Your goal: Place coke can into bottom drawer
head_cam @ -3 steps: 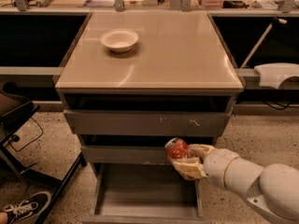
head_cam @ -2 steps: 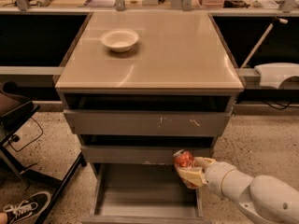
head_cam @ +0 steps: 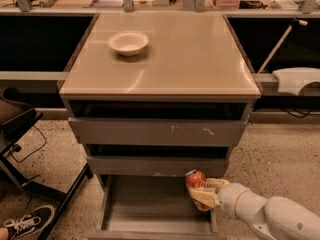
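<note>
Gripper (head_cam: 204, 194) dropped lower, clamping coke can (head_cam: 195, 179) by R wall of bottom drawer (head_cam: 150, 204); room to L.

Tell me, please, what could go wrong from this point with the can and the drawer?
1. The gripper holds the coke can at the right side wall of the bottom drawer; released here, it may catch the wall or drop onto the floor outside.
2. The can's top sits close under the middle drawer front, so a lift could bump it.
3. The can is tilted, so it may roll once let go.
</note>
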